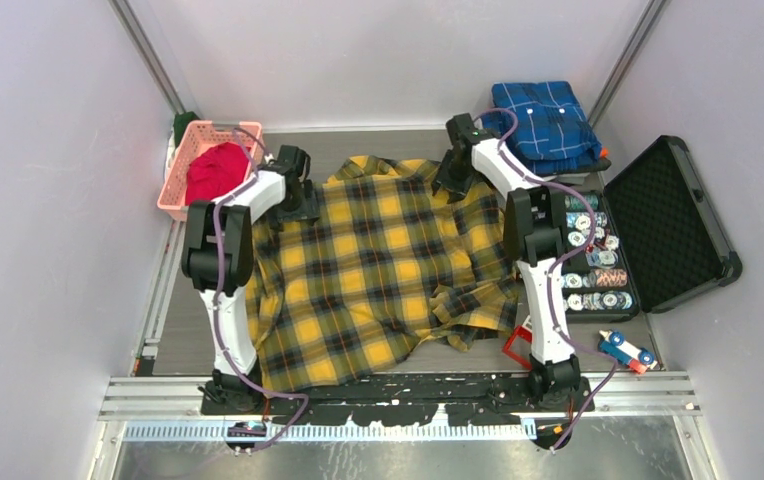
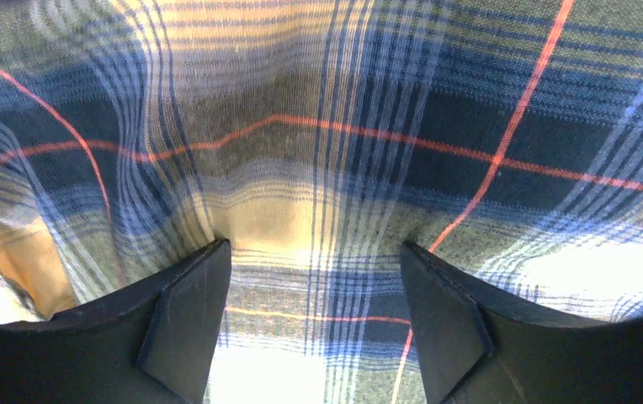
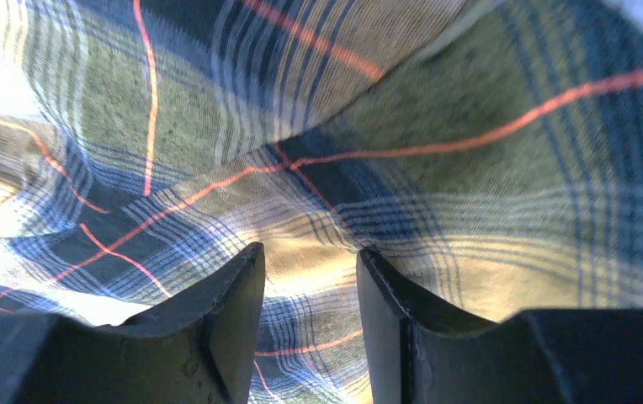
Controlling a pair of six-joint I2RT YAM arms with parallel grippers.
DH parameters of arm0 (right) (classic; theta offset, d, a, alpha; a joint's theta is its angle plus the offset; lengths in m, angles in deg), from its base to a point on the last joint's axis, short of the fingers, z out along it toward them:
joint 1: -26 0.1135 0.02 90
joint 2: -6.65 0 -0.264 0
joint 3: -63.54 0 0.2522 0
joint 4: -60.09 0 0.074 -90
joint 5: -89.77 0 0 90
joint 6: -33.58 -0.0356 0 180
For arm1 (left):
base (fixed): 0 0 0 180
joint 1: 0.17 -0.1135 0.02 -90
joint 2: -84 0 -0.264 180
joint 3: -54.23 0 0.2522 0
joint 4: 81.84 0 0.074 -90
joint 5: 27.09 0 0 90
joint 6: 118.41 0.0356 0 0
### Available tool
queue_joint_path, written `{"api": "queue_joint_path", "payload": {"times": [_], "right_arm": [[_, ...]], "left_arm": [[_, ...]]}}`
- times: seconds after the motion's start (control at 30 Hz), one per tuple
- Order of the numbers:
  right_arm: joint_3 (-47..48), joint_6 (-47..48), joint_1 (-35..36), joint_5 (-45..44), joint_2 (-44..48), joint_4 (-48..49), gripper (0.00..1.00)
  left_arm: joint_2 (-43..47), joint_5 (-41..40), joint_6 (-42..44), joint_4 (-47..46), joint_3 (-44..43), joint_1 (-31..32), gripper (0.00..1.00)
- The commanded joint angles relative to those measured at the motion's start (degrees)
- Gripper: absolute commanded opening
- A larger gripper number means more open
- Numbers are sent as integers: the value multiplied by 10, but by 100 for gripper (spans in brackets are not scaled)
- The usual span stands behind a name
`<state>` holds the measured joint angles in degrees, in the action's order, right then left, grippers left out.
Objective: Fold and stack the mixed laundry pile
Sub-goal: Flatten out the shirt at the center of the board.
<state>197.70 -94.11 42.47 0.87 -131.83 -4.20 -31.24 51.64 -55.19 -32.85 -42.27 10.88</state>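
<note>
The yellow-and-black plaid shirt (image 1: 383,265) lies spread over the middle of the table. The red T-shirt (image 1: 216,170) sits bunched in the pink basket (image 1: 180,178) at the far left. My left gripper (image 1: 298,205) is at the shirt's far left edge; in the left wrist view its jaws (image 2: 314,246) stand wide apart, pressed down on the plaid cloth (image 2: 318,168). My right gripper (image 1: 453,185) is at the shirt's far right edge; in the right wrist view its jaws (image 3: 310,249) stand closer together, with plaid cloth (image 3: 436,168) lying between them.
A folded blue plaid shirt (image 1: 546,122) lies at the far right corner. An open black case (image 1: 673,225) and a tray of small discs (image 1: 593,255) stand on the right. A red frame (image 1: 518,345) and a blue-and-white tool (image 1: 626,350) lie near the right arm's base.
</note>
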Motion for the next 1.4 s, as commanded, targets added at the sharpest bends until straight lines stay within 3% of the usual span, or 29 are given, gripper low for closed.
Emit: {"api": "queue_joint_path", "payload": {"times": [0.0,0.47,0.7,0.8,1.0,1.1,1.23,1.37], "right_arm": [[32,-15,-21,17,-49,-10,50],[173,-43,-41,-41,-123,31,49],[209,-48,-42,-64,-141,99,50],[237,-39,-42,-61,-154,133,50],[244,11,-26,-20,-132,161,53],[196,57,7,-38,-55,169,58],[168,89,51,-78,47,136,63],[125,72,65,-113,164,80,64]], "left_arm": [[-55,10,5,42,-68,-9,76],[-252,55,45,131,-387,-24,75],[-365,88,66,154,-578,-31,73],[-397,104,61,144,-620,-39,73],[-350,139,44,118,-589,-51,74],[-268,148,45,83,-511,-49,78],[-152,168,56,57,-436,-44,93],[-38,183,84,29,-347,-15,95]]}}
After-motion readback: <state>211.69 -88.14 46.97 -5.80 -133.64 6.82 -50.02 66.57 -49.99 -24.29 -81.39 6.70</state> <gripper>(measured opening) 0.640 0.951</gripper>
